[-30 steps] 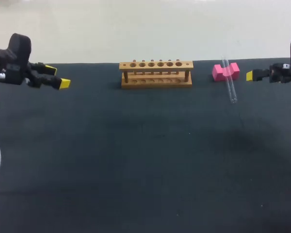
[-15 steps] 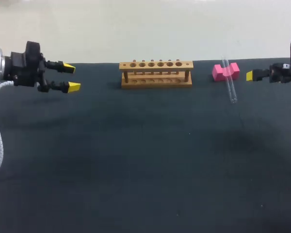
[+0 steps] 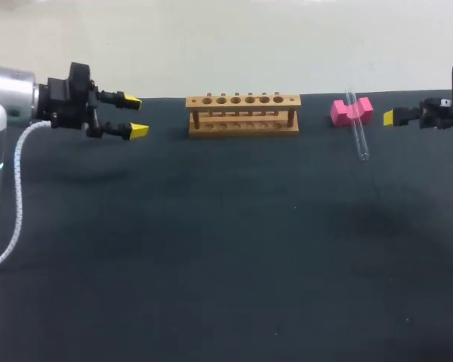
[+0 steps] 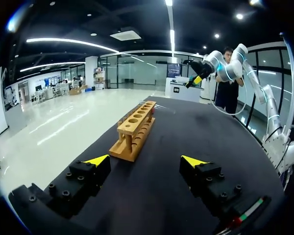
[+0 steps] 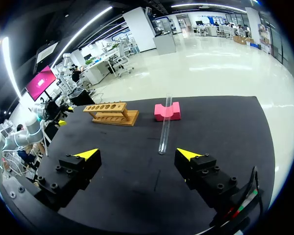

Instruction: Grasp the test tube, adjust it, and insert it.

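Observation:
A clear test tube [image 3: 356,130] lies slanted with its upper part resting in the notch of a pink block [image 3: 351,111], to the right of a wooden rack [image 3: 243,115] with a row of holes. My right gripper [image 3: 389,117] hovers open just right of the block. From its wrist, the tube [image 5: 164,128] lies ahead of the open right gripper [image 5: 137,154], between its fingers' lines, with nothing held. My left gripper [image 3: 134,115] stands open and empty to the left of the rack. In the left wrist view, the left gripper [image 4: 146,161] faces the rack [image 4: 134,129] end-on.
The black table [image 3: 226,256] stretches wide in front of the rack. A white cable [image 3: 15,196] hangs from my left arm over the table's left side. The rack [image 5: 110,113] and pink block [image 5: 166,111] stand along the far edge.
My left arm has swung right toward the rack, its gripper turning so both yellow tips show. The right arm, tube and block have not moved.

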`<state>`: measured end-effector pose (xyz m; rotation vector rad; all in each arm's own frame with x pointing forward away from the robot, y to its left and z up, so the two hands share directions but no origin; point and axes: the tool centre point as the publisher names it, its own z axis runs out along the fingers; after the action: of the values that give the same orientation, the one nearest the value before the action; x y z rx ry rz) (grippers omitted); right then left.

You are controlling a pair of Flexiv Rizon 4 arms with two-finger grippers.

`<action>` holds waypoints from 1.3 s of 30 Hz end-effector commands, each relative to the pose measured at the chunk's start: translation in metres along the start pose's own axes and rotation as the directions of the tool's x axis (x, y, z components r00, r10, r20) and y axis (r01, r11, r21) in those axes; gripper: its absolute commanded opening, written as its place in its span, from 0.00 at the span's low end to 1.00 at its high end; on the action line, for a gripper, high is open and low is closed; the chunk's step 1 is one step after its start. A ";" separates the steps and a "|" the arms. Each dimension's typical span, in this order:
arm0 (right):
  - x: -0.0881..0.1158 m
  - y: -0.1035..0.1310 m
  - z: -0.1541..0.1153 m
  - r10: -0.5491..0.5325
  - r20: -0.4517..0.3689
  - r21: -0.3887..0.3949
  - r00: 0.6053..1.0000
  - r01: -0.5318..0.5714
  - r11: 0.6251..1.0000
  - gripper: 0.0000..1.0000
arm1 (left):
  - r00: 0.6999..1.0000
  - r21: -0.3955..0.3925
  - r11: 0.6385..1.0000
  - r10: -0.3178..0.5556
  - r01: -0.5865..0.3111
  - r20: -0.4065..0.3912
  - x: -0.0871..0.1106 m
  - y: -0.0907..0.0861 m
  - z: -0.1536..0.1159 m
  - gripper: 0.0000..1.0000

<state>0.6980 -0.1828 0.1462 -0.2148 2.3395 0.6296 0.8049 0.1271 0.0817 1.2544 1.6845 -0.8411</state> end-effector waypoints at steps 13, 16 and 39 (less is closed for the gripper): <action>0.000 0.000 -0.001 -0.001 0.000 0.002 1.000 0.001 1.000 1.00 | 1.000 -0.006 1.000 0.000 0.000 -0.008 0.001 0.018 0.017 1.00; 0.000 0.000 -0.001 -0.001 0.000 0.002 1.000 0.001 1.000 1.00 | 1.000 -0.006 1.000 0.000 0.000 -0.008 0.001 0.018 0.017 1.00; 0.000 0.000 -0.001 -0.001 0.000 0.002 1.000 0.001 1.000 1.00 | 1.000 -0.006 1.000 0.000 0.000 -0.008 0.001 0.018 0.017 1.00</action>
<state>0.6980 -0.1827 0.1462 -0.2148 2.3396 0.6295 0.8267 0.1171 0.0742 1.2571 1.6953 -0.8339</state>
